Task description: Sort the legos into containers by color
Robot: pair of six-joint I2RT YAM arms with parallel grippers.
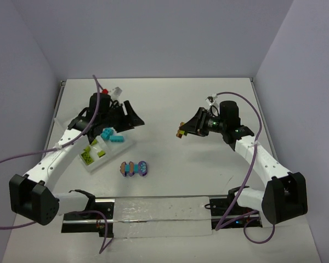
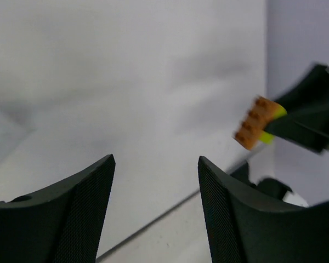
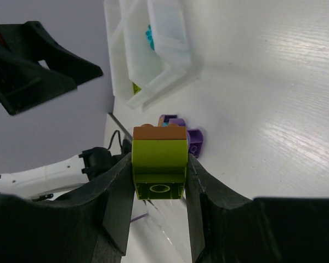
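Right claw [image 1: 182,131] pinching lime-and-orange brick pair [image 3: 159,164]; left claw [image 2: 155,167] spread, empty. Turquoise bricks [image 1: 111,135], lime bricks [image 1: 89,154] in tray [image 1: 92,167]. Remaining: held pair, mixed cluster [image 1: 134,168] on worktop [image 1: 197,170].

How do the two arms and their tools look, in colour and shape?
The left arm and right arm have white links with black joints. A purple cable runs along each. The left tool and the right tool are black, with two broad curved fingers whose inner faces are finely textured.

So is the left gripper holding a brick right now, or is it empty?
Empty and open. The left gripper shows in its own wrist view with its fingers apart and only bare table between them.
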